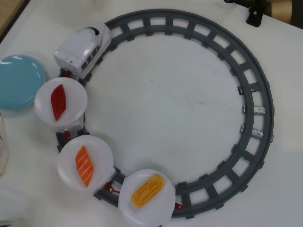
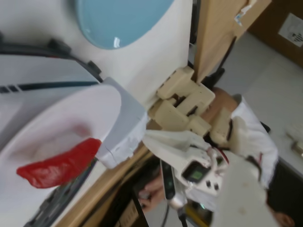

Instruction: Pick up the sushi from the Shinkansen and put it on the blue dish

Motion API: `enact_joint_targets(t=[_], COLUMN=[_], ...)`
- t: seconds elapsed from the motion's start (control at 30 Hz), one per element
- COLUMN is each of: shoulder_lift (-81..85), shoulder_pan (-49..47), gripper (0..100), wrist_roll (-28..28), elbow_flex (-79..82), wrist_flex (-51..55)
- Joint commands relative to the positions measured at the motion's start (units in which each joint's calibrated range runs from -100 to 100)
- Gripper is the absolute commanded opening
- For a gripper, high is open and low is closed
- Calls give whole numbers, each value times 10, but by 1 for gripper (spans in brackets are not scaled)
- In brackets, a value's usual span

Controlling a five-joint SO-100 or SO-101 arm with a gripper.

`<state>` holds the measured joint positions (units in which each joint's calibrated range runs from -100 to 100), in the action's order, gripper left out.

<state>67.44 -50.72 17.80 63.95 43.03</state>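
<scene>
Crowding the lens in the wrist view: pale end of the train car, under a white plate (image 2: pixel 57 123) carrying the dark red piece (image 2: pixel 59 165) down at 8 o'clock. Gripper beyond it, away from the plate, cannot tell whether spread or closed. No sign of anything pinched, for what that's worth. Blue dish (image 2: pixel 118 19) up at 12 o'clock, bare. Over to the overhead view: Shinkansen (image 1: pixel 83 49) parked at 10 o'clock on the grey track (image 1: pixel 258 109), three plate cars trailing counter-clockwise behind it. Yellow-orange swirl lying on the last plate (image 1: pixel 147 210) near 6 o'clock, untouched. Orange striped piece (image 1: pixel 84 165) one car ahead at 7 o'clock. Blue dish (image 1: pixel 19 82) waiting outside the loop at 9 o'clock. Reads as the reach stage, with the pick not yet made. Next up, by the look of it: down to the first plate, squaring across the short sides of the red piece, then closing gently.
</scene>
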Motion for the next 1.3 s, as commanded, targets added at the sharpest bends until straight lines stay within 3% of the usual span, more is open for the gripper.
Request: enact_joint_targets(t=[0.0,0.27,0.47,0.73,1.0,1.27], shoulder_lift=[-122,-441,-627,-746,-830,-943], shoulder_pan=[37,131,153,162,163,164], gripper=[19,20,19,20,20,20], wrist_roll=[2,4,71,169,197,197], elbow_flex=[-129,-407,-588,-807,-935,-1059], wrist_flex=[-15,-6,104,294,360,361])
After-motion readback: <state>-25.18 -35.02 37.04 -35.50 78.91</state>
